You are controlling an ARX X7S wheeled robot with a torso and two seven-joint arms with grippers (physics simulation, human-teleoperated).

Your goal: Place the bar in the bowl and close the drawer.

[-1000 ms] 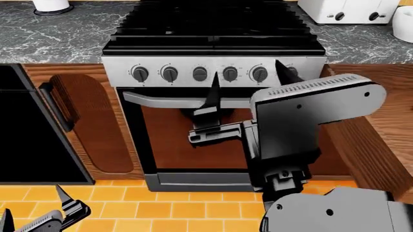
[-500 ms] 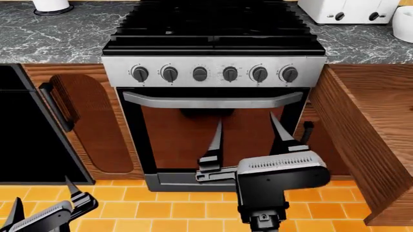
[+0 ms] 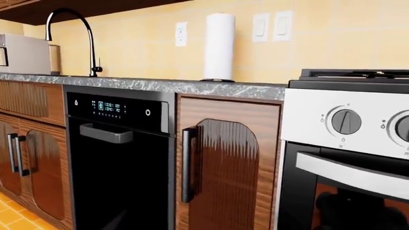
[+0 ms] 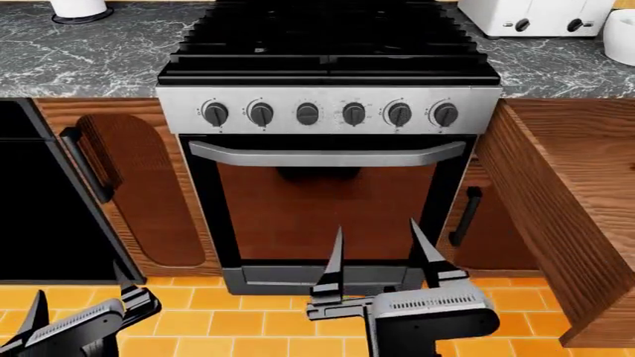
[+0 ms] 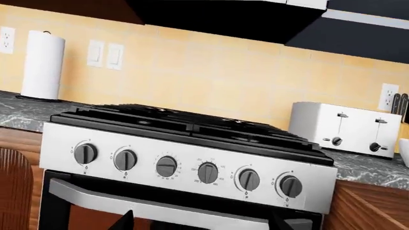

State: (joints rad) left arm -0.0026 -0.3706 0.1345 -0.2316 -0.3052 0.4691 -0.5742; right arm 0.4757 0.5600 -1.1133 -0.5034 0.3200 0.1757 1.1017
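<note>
Both my tools hang low before the stove, empty, their fingers spread apart.

My right tool (image 4: 382, 256) points up at the oven door (image 4: 323, 212), holding nothing. My left tool (image 4: 79, 301) sits low over the orange floor tiles (image 4: 228, 320), also holding nothing. The drawer (image 4: 566, 201) of reddish-brown wood stands pulled out to the right of the stove (image 4: 328, 67). The white bowl (image 4: 620, 33) sits at the far right of the grey marbled worktop (image 4: 89, 56), just beside the white toaster (image 4: 536, 15). I cannot see the bar.
</note>
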